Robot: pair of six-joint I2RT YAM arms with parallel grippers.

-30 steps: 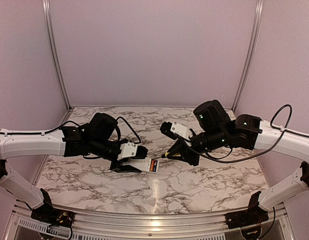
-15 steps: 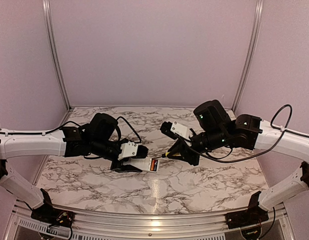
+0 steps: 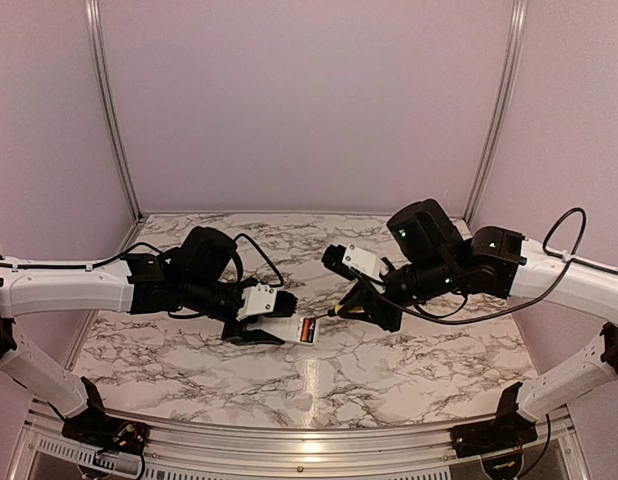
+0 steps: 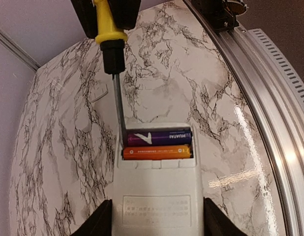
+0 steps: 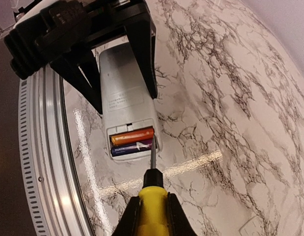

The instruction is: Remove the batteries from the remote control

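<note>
The white remote control (image 4: 157,196) is held above the marble table, back side up, with its battery bay open. My left gripper (image 4: 157,223) is shut on its sides. Two batteries lie side by side in the bay: an orange one (image 4: 157,152) and a purple one (image 4: 159,137). My right gripper (image 5: 151,216) is shut on a yellow screwdriver (image 5: 152,204). Its metal tip touches the end of the bay beside the purple battery (image 5: 135,146). In the top view the remote (image 3: 292,331) lies between the left gripper (image 3: 269,322) and the right gripper (image 3: 361,300).
A small flat white piece (image 4: 99,93) lies on the marble beyond the remote. An aluminium rail (image 4: 260,98) runs along the table's near edge close to the remote. Lilac walls enclose the back and sides.
The right gripper with the screwdriver has shifted very slightly. The left gripper and the remote have not moved.
</note>
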